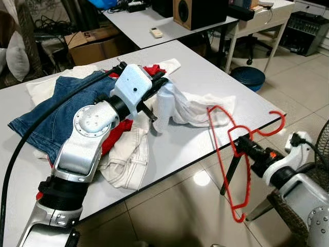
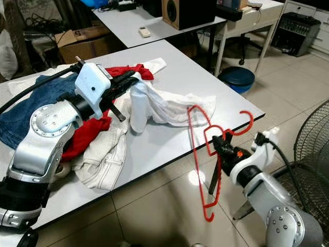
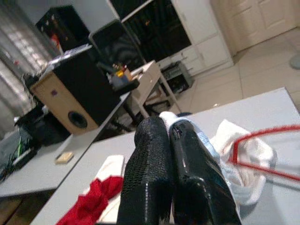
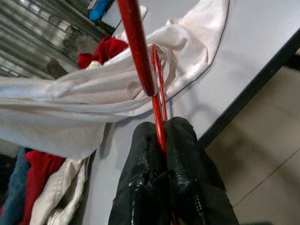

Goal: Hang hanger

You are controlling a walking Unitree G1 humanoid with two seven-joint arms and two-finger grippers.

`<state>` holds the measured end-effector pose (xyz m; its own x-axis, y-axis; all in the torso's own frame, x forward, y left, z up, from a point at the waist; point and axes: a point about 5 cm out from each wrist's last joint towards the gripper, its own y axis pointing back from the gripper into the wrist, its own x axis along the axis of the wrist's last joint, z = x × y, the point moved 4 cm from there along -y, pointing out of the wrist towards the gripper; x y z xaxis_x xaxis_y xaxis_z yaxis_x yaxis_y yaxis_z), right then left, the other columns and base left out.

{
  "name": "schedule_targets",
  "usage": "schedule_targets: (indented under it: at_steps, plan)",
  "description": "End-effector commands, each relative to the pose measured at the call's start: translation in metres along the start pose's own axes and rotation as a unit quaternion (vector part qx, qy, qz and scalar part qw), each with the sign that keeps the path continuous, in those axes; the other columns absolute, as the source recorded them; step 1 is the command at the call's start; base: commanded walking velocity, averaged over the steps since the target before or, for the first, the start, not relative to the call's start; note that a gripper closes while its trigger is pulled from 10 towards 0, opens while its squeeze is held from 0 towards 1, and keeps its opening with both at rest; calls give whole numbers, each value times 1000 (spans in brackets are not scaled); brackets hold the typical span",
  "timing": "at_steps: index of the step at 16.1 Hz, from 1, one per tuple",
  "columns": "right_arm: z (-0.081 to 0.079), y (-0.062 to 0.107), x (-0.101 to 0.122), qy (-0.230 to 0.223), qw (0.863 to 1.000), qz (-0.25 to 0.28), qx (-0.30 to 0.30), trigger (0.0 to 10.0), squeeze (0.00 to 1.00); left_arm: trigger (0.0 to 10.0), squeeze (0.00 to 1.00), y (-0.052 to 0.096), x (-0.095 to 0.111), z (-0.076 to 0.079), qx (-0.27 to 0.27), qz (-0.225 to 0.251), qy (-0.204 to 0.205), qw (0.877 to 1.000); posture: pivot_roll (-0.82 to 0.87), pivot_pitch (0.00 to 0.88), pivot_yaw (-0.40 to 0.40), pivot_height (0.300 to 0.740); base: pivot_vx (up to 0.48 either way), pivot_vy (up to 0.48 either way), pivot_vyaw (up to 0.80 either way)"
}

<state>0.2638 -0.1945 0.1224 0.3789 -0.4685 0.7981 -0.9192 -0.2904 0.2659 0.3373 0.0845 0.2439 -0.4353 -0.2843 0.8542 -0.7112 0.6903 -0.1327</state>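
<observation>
A red wire hanger [image 1: 237, 154] hangs off the front right edge of the grey table [image 1: 205, 77], its hook [image 1: 275, 123] pointing right. My right gripper [image 1: 241, 145] is shut on the hanger's neck; the wrist view shows the wire pinched between its fingers [image 4: 183, 154]. One arm of the hanger [image 4: 140, 56] reaches over a white garment [image 1: 198, 110] lying on the table. My left gripper [image 1: 154, 95] is shut on one end of that garment, holding it bunched and lifted a little off the tabletop. The white cloth [image 3: 243, 154] spreads out beyond the left fingers [image 3: 150, 154].
Blue jeans [image 1: 56, 113], a red cloth [image 1: 115, 134] and cream trousers [image 1: 128, 159] are piled on the table's left half. Behind stands a second table with a speaker [image 1: 198, 13] and a remote [image 1: 156, 33]. A blue round stool [image 1: 248, 77] and a fan [image 1: 324, 149] are on the tiled floor at right.
</observation>
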Motion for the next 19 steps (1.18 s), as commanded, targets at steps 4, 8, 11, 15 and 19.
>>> schedule_targets:
  at_steps: [4,8,11,15,19]
  plan:
    - [-4,4,-12,-27,999,-25,26,10000,0,0,0,1,10,0,-6,28,-14,999,-106,15,87,740,0,0,0]
    - [2,6,-17,-63,997,-29,37,10000,0,0,0,1,17,19,-60,61,-22,996,-108,15,89,740,0,0,0]
    - [-12,19,-19,-64,994,-35,83,10000,0,0,0,-2,12,13,-50,49,-40,997,-97,18,78,740,0,0,0]
    - [1,20,-20,-71,995,-41,61,10000,0,0,0,1,25,30,-110,97,-32,989,-106,24,89,740,0,0,0]
    - [24,-3,-5,-127,991,-7,42,10000,0,0,0,14,22,49,-165,102,-17,981,-103,26,91,740,0,0,0]
